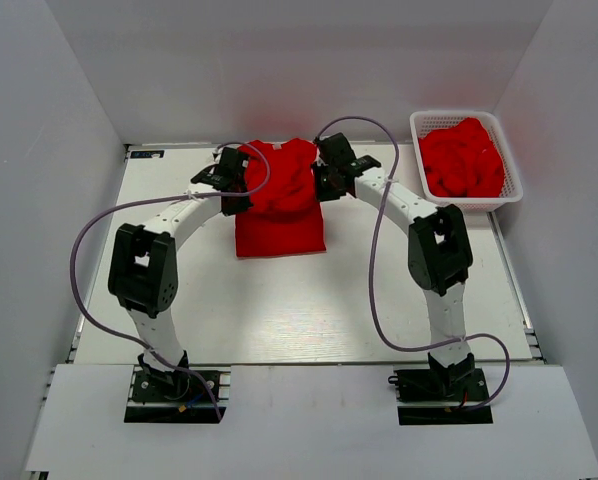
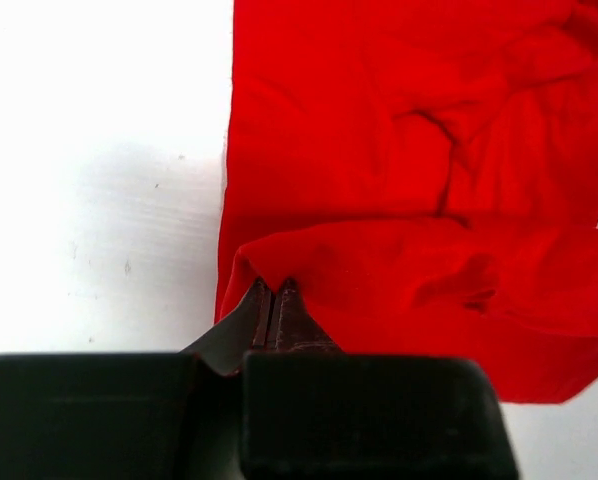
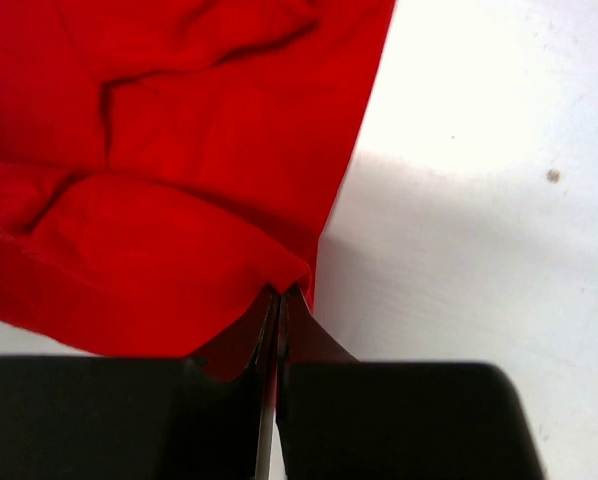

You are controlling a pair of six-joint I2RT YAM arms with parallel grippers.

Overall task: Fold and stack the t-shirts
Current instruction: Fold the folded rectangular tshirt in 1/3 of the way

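The white table (image 1: 279,320) carries everything. The white mesh basket (image 1: 459,114) stands at its far right corner, heaped with crumpled red t-shirts (image 1: 463,158). Left of the basket and well apart from it, one red t-shirt (image 1: 279,215) lies on the tabletop as a partly folded block. The part level with the basket is raised and bunched, while the part nearer the arm bases lies flat. The right gripper (image 3: 282,297) is at the shirt's edge that faces the basket, its fingers pressed together on a fold of red cloth (almost no gap shows between them). The left gripper (image 2: 272,290) is at the shirt's opposite edge, the one away from the basket, its fingers likewise pinched tight on the cloth's folded corner.
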